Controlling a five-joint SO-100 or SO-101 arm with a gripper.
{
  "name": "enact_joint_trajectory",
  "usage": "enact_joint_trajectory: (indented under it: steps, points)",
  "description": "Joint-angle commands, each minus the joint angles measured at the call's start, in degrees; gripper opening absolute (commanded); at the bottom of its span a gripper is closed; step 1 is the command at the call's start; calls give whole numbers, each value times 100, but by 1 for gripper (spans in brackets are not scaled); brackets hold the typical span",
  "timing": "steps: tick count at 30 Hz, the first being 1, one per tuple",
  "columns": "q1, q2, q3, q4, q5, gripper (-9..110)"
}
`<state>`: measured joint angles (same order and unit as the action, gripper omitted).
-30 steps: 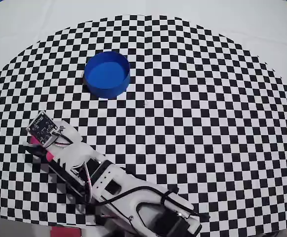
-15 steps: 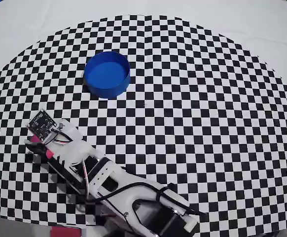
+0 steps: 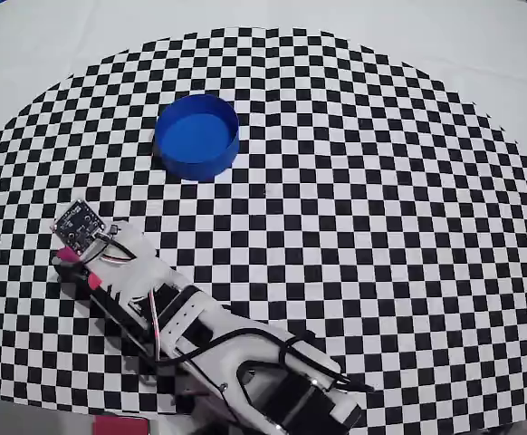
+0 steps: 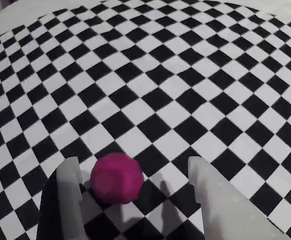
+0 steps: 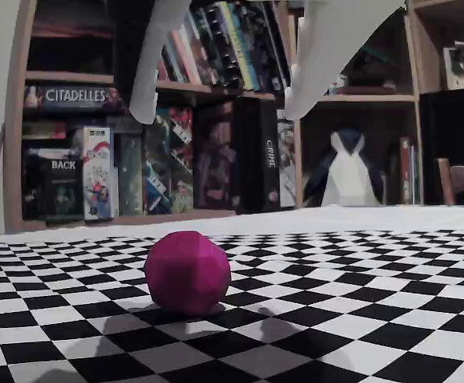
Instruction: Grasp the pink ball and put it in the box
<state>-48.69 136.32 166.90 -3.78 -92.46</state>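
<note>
The pink ball (image 4: 117, 178) rests on the checkered mat, a faceted magenta sphere. In the wrist view it lies between my two white fingers (image 4: 68, 176), nearer the left one, with a clear gap to the right one. My gripper (image 4: 133, 165) is open and touches nothing. The fixed view shows the ball (image 5: 187, 272) on the mat with the gripper (image 5: 218, 112) hanging open well above it. In the overhead view the gripper head (image 3: 82, 234) partly covers the ball. The box (image 3: 196, 136), a round blue tub, stands empty farther up the mat.
The black-and-white checkered mat (image 3: 354, 199) covers most of the table, with plain white cloth (image 3: 481, 45) around it. The arm (image 3: 209, 344) reaches in from the bottom edge of the overhead view. A bookshelf (image 5: 216, 120) stands behind the table in the fixed view.
The arm has shifted slightly in the overhead view, its rear links moving a little to the left. The gripper head has stayed over nearly the same spot.
</note>
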Motion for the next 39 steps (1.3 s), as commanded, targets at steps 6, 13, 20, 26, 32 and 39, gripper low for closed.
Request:
enact_joint_trajectory:
  steps: [6,13,20,26,32,39]
  points:
    - [26,-272,-439,-88,-44,24]
    - [26,-624,-642,-88,-44,24]
    - [26,-958,-853,-88,-44,24]
    - [26,-1292,-1055,-88,-44,24]
    - [26,-1441,-1081,-88,-44,24]
    - [26,-1608,-1099,-88,-44,24]
